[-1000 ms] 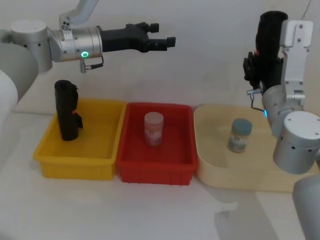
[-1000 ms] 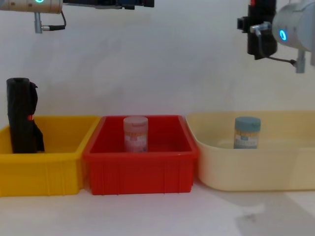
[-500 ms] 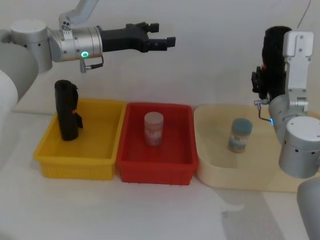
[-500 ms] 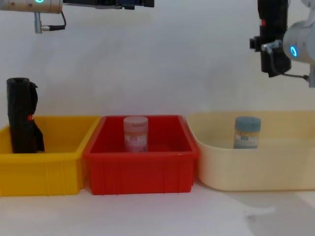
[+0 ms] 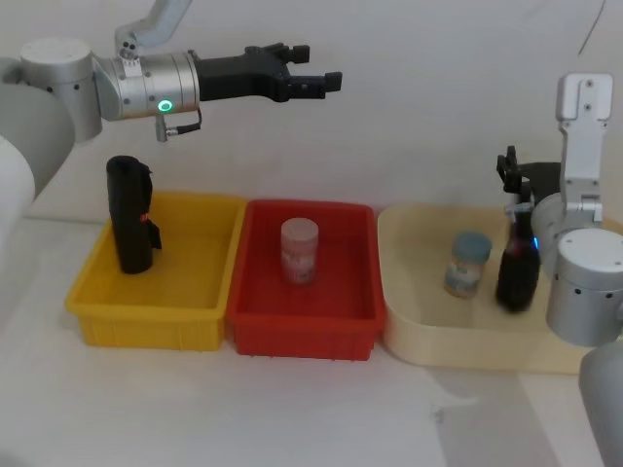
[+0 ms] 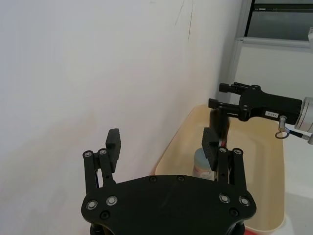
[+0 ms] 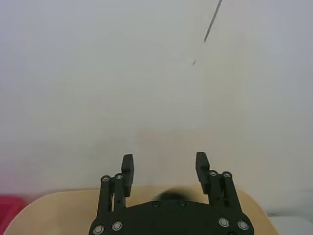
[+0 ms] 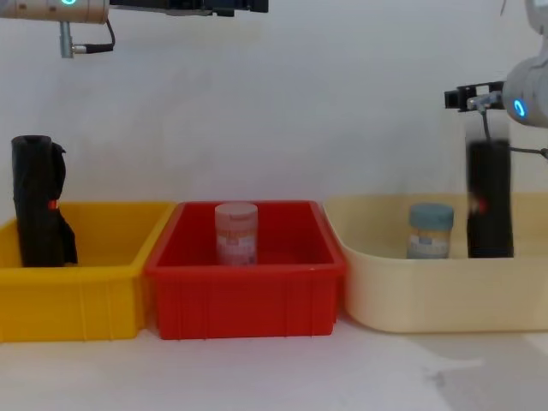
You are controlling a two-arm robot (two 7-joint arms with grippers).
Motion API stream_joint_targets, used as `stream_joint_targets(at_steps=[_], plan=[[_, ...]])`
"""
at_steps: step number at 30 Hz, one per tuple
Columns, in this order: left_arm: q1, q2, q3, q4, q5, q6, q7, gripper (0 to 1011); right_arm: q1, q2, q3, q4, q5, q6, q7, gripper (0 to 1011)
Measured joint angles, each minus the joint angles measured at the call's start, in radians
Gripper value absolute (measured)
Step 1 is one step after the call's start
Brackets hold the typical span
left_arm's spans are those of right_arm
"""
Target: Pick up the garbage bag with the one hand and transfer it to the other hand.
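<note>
White wall behind; beneath the right gripper (image 8: 476, 96), fingers spread and empty, the smooth black plastic garbage bag roll (image 8: 490, 199) is dropping into the beige tub (image 8: 411, 291). Light, slick, slightly yielding: grip mid-body. Left gripper (image 5: 321, 82) hovers open, well apart.

Silver-white cylindrical arms with black jaws (silver screws at the joints), green and blue indicator lights.

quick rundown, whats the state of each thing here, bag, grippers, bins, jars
garbage bag: upright, dropping into the beige tub, not gripped
right gripper: open, above the bag
left gripper: open, held high over the bins
lumpy black roll: upright in the yellow bin
pink-lidded jar: upright in the red bin, lid on
blue-lidded jar: upright in the tub, lid on
</note>
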Motion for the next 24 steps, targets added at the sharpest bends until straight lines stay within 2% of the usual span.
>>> stream_joint_targets(at_steps=[1,3,8,10,24], plan=[[0.0,0.0,0.0,0.0,0.0,0.0,0.0,1001,0.001,0.0,0.001,0.003,-0.001,0.001,-0.001,789],[0.0,0.0,0.0,0.0,0.0,0.0,0.0,1001,0.001,0.0,0.001,0.004,-0.001,0.002,-0.002,799],[0.0,0.0,0.0,0.0,0.0,0.0,0.0,1001,0.004,-0.001,0.005,0.014,-0.004,0.006,-0.007,973],[0.0,0.0,0.0,0.0,0.0,0.0,0.0,1001,0.005,-0.001,0.006,0.016,-0.005,0.007,-0.008,999],[0.0,0.0,0.0,0.0,0.0,0.0,0.0,1001,0.008,-0.002,0.009,0.024,-0.007,0.01,-0.012,1000]])
